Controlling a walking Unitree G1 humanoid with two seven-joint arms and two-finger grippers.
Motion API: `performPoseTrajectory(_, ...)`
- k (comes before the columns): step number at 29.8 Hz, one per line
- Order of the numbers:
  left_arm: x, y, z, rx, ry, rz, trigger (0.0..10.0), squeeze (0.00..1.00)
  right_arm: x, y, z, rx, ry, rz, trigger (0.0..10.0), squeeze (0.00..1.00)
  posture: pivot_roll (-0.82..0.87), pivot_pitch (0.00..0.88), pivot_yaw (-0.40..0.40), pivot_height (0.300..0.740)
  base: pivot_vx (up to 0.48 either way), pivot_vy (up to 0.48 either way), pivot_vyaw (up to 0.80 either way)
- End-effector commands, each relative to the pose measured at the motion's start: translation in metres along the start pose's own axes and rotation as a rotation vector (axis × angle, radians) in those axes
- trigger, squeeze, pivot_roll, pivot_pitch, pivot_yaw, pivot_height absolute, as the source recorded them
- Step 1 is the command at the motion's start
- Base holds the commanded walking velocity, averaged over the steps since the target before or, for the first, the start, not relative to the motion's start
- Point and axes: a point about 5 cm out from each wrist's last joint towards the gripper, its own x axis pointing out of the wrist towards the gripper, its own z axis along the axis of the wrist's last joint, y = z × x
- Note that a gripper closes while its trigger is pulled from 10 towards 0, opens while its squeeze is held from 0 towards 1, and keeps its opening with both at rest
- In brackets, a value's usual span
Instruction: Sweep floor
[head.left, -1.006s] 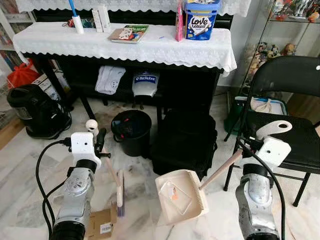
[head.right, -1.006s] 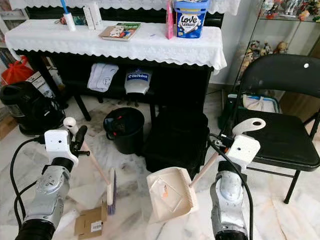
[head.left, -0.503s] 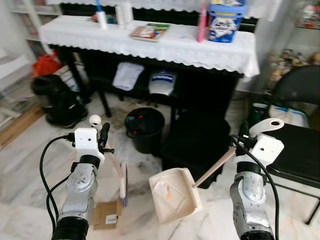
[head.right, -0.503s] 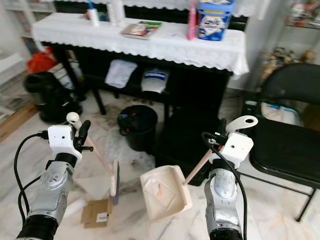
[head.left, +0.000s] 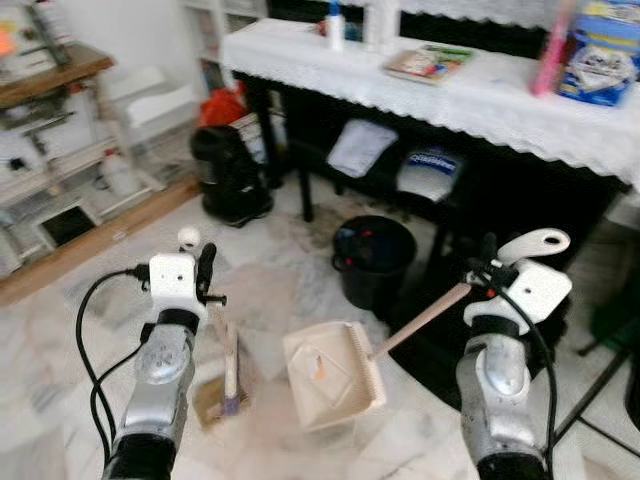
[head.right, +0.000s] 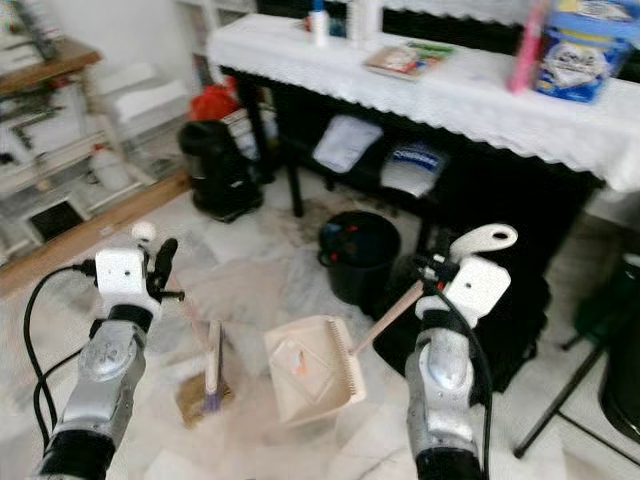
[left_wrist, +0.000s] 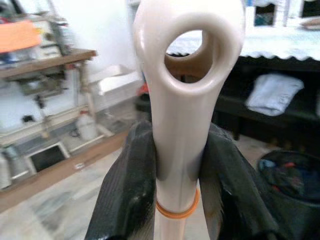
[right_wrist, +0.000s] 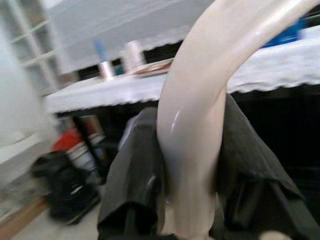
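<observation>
My left gripper (head.left: 203, 283) is shut on the cream handle of a hand brush (head.left: 231, 372), whose head hangs low over a small piece of cardboard (head.left: 209, 398) on the marble floor. In the left wrist view the black fingers (left_wrist: 129, 186) clamp the handle (left_wrist: 181, 115) just below its hanging hole. My right gripper (head.left: 486, 276) is shut on the long handle of a cream dustpan (head.left: 331, 375), which is held tilted just right of the brush with a little debris in it. The right wrist view shows the curved handle (right_wrist: 197, 120) squeezed between the fingers.
A black waste bin (head.left: 372, 258) stands ahead, under a dark table with a white lace cloth (head.left: 470, 105). A black appliance (head.left: 231, 174) sits at the far left of the table. A wooden floor strip (head.left: 90, 248) and shelves lie to the left. A chair leg (head.left: 600, 385) is at right.
The whole view has swung left and is blurred, so the camera has turned; the black chair has slid mostly out of the picture. Both grippers keep the same hold on brush and dustpan.
</observation>
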Motion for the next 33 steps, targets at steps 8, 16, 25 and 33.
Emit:
performPoseTrajectory(8, 0.005, -0.007, 0.021, -0.023, -0.093, -0.005, 10.0, 0.0, 0.002, 0.006, 0.009, 0.051, -0.041, 0.027, 10.0, 0.0, -0.02, 0.0, 0.067, 0.74, 0.0, 0.0, 0.8)
performPoseTrajectory(16, 0.002, -0.006, 0.021, -0.017, -0.093, 0.006, 10.0, 0.0, 0.002, 0.007, 0.009, 0.054, -0.035, 0.045, 10.0, 0.0, -0.01, 0.0, 0.061, 0.74, 0.0, 0.0, 0.8)
performPoseTrajectory(25, -0.003, 0.001, 0.014, 0.015, -0.068, 0.045, 10.0, 0.0, 0.001, 0.012, 0.008, 0.07, -0.025, 0.076, 10.0, 0.0, -0.01, 0.0, 0.053, 0.74, 0.0, 0.0, 0.8)
performPoseTrajectory(33, -0.008, 0.003, 0.013, 0.025, -0.062, 0.059, 10.0, 0.0, -0.004, 0.017, 0.005, 0.084, -0.007, 0.101, 10.0, 0.0, 0.0, 0.0, 0.053, 0.74, 0.0, 0.0, 0.8)
